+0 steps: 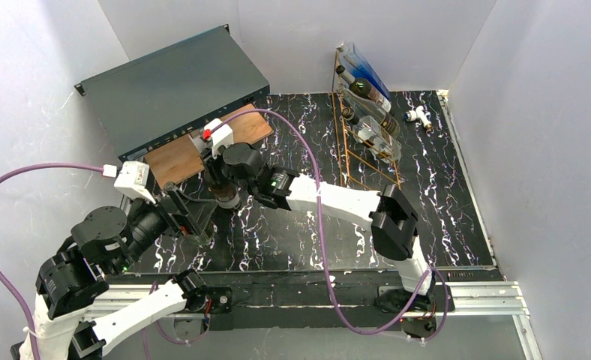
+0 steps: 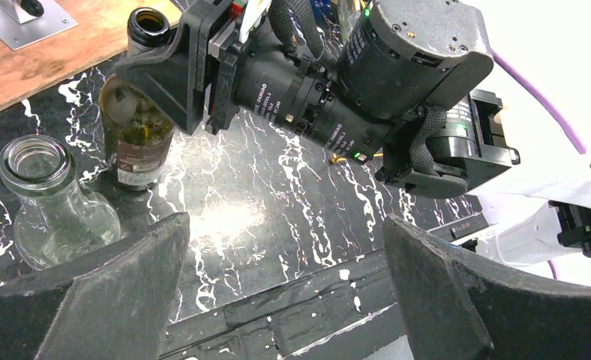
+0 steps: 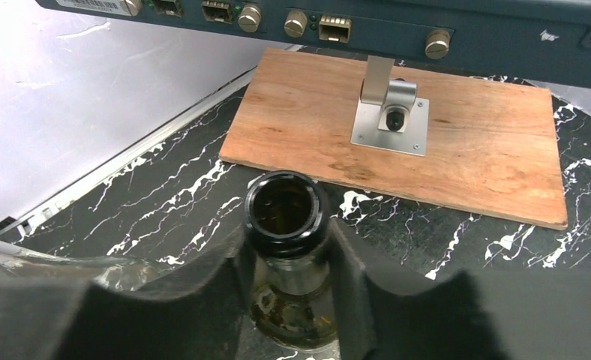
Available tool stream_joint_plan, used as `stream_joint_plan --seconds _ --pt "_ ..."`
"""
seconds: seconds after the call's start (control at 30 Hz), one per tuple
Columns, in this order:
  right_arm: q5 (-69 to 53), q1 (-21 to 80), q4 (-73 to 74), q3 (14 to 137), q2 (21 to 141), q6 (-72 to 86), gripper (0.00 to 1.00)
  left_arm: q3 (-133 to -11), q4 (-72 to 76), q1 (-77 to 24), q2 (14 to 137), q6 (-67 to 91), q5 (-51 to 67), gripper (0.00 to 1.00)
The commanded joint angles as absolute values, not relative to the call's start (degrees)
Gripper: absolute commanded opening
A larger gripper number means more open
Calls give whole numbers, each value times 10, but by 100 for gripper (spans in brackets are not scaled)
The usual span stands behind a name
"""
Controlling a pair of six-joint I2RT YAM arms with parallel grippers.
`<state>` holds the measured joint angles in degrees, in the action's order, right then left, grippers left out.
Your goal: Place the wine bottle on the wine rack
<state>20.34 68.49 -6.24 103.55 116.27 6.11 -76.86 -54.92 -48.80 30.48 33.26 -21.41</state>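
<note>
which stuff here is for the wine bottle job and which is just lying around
Job: wine bottle, right pincer closed on its neck, wine rack.
Lying about: clear glass bottle, wooden board, grey box.

We see the bottle (image 2: 131, 139) standing up straight on the black worktop (image 2: 277, 210), near a wood board (image 2: 22, 67). It is dark brown glass with a dark label, and its top is open. The rack (image 1: 343, 154) is tall, thin gold wire, far off at the back right, with other bottles (image 1: 371, 94) lying in it.
</note>
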Motion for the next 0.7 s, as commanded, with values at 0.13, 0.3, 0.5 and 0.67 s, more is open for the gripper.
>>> stream_joint_plan --seconds 0.13,0.3,0.5,0.67 --pt "219 687 -93 1045 1134 52 35 -765 -559 -485 307 336 -213 99" --pt "224 687 -116 1006 1091 48 23 -761 -556 -484 315 338 -208 99" --pt "236 686 -139 980 1047 39 2 -760 -555 -484 316 339 -205 99" --pt "264 686 -156 951 1003 22 1 -760 -555 -484 320 337 -203 99"
